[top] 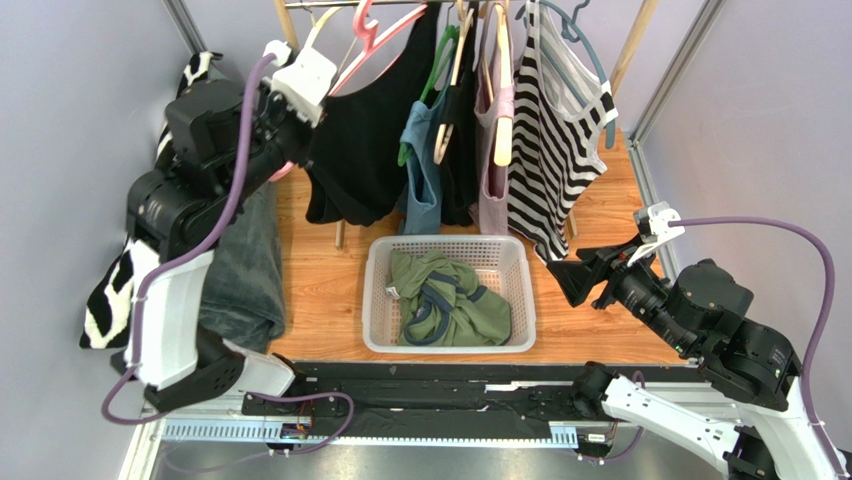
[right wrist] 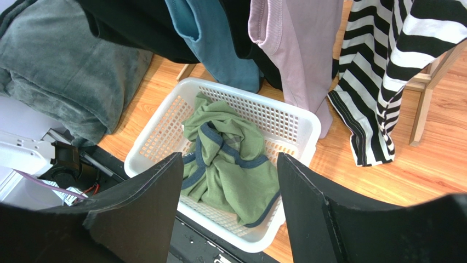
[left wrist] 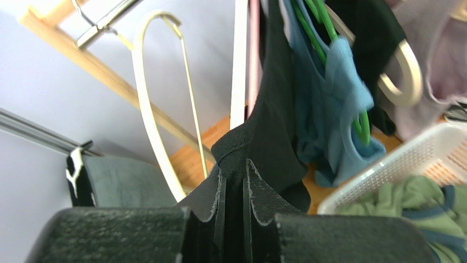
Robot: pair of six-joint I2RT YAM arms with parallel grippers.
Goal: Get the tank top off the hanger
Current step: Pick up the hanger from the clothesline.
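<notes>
Black fabric tank top [top: 365, 150] hangs, long axis vertical, apparently on the pink plastic hanger [top: 385, 38], up and left of the white mesh plastic basket [top: 520, 300]. Left jaws, the nearer, are pinched narrow on its strap. Right jaws stand wide and empty, right of the basket. The wooden bench [top: 320, 270] below gives room, but the blue top [top: 420, 170] crowds close.

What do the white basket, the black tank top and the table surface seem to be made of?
The white basket: likely moulded plastic, smooth, with a regular grid of holes. The black tank top: soft knit fabric, matte, draping in folds; perhaps cotton. The table surface: wood or wood-look laminate, with orange grain lines.
</notes>
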